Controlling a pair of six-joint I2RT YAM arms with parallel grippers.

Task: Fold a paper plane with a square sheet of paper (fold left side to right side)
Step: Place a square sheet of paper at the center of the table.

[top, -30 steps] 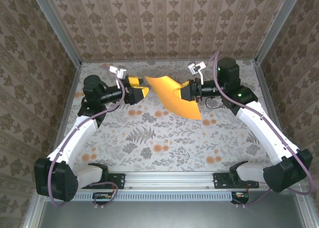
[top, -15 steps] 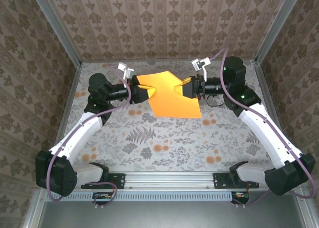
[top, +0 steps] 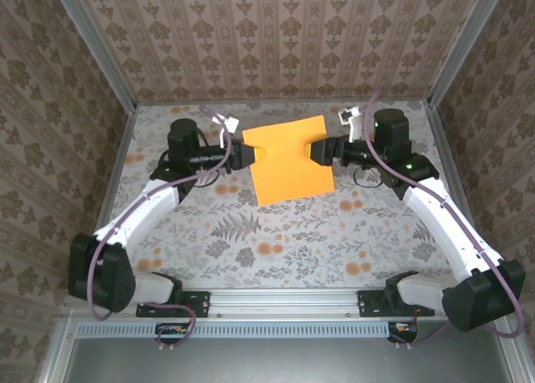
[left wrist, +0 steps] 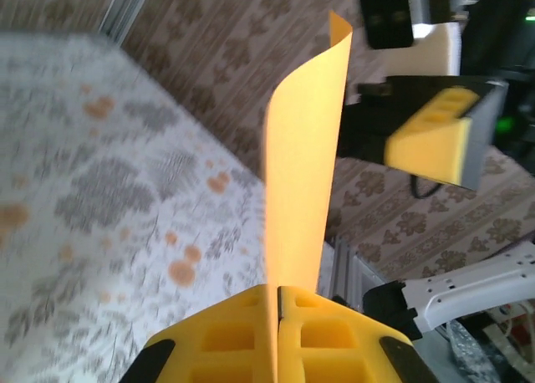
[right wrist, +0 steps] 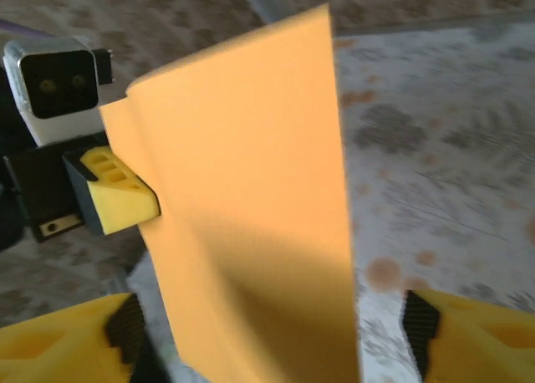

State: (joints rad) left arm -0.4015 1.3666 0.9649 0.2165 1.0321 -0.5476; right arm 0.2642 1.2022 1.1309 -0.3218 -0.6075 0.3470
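- Top view: orange sheet (top: 288, 161) held above the far middle of the floral table (top: 276, 232). It spans between the left gripper (top: 251, 155) and the right gripper (top: 318, 151), one at each side edge.
- Left wrist view: left jaws closed on the sheet's near edge. The sheet stands edge-on and curls upward, with the right gripper beyond it to the right.
- Right wrist view: right jaws wide open, one on each side of the sheet, not clamping it. The left gripper is at the sheet's far edge.
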